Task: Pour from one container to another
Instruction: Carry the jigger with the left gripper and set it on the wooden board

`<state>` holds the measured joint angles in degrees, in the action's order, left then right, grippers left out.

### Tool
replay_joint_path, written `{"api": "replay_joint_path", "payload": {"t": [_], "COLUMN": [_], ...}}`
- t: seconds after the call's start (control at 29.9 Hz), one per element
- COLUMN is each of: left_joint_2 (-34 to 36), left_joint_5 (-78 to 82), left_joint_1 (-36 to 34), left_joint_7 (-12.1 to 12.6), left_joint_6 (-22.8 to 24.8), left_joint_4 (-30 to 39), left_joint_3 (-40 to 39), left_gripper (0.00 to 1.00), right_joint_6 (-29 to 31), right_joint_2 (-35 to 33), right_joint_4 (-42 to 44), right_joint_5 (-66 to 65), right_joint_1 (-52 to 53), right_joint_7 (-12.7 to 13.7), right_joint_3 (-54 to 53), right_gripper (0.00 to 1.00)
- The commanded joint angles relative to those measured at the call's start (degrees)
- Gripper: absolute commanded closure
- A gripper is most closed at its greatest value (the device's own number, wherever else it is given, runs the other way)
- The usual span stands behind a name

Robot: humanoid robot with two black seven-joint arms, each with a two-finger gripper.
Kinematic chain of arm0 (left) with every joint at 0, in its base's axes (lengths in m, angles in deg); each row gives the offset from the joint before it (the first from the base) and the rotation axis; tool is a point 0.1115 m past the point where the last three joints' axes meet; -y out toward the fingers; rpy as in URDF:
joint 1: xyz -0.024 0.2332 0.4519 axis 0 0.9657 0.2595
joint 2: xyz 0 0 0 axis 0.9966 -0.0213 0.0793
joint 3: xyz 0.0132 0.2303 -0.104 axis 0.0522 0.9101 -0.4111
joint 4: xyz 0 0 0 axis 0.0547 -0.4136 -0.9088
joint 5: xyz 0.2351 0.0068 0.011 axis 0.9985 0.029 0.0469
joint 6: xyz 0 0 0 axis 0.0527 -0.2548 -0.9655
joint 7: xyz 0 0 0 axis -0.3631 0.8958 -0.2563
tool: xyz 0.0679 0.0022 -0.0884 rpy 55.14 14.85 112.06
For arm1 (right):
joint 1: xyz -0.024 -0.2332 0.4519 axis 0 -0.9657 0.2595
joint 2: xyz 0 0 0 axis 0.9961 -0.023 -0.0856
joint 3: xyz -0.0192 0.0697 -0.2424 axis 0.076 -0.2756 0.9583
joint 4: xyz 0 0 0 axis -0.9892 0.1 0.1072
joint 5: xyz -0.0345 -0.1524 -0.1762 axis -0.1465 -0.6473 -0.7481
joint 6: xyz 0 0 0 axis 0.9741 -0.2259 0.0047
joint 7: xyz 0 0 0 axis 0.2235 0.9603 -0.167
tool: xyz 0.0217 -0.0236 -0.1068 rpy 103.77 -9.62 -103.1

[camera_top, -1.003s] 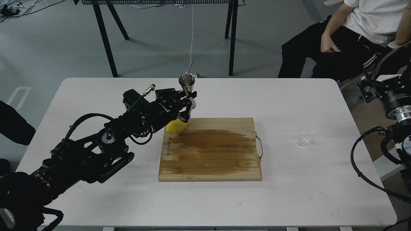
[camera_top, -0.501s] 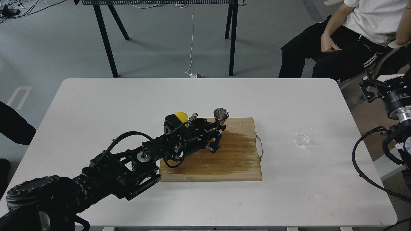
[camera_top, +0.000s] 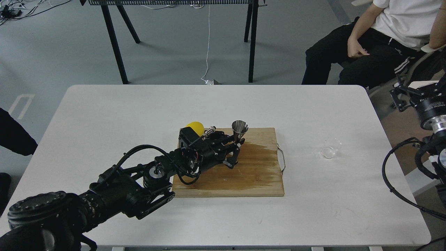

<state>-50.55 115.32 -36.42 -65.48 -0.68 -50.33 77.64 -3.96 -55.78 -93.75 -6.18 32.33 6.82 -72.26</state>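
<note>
The steel jigger (camera_top: 239, 127) stands upright over the far edge of the wooden cutting board (camera_top: 251, 174). Its upper cone shows, while the lower cone is hidden in my left gripper (camera_top: 237, 146), which is shut on the jigger from the left. The clear glass cup (camera_top: 330, 148) sits alone on the white table (camera_top: 313, 216), to the right of the board and well away from either gripper. My right gripper (camera_top: 404, 97) hangs off the table's right edge, dark and hard to read.
A yellow object (camera_top: 195, 127) sits at the board's far left corner, behind my left wrist. The board carries a dark wet stain and a metal handle (camera_top: 282, 158) on its right side. A seated person (camera_top: 383, 38) is at the back right.
My left gripper carried the jigger down and to the right, from high over the board's far left corner to its far middle edge. The glass cup has not moved.
</note>
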Motion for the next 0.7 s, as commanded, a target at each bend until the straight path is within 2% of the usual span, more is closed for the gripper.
{"api": "replay_joint_path", "payload": {"t": [0.0, 0.47, 0.67], "left_joint_2": [-0.01, -0.01, -0.01], "left_joint_5": [0.0, 0.0, 0.0], "left_joint_1": [0.43, 0.17, -0.09], "left_joint_7": [0.01, 0.01, 0.01], "left_joint_6": [-0.01, -0.01, -0.01], "left_joint_4": [-0.15, -0.07, -0.15], "left_joint_3": [0.52, 1.67, 1.75], "left_gripper": [0.78, 0.71, 0.59], "right_joint_6": [0.0, 0.0, 0.0], "right_joint_2": [0.01, 0.09, 0.27], "right_joint_4": [0.0, 0.08, 0.08], "right_joint_5": [0.0, 0.0, 0.0], "right_joint_1": [0.0, -0.26, -0.26], "right_joint_7": [0.0, 0.0, 0.0], "right_joint_3": [-0.05, 0.13, 0.04], "right_gripper": [0.0, 0.0, 0.0]}}
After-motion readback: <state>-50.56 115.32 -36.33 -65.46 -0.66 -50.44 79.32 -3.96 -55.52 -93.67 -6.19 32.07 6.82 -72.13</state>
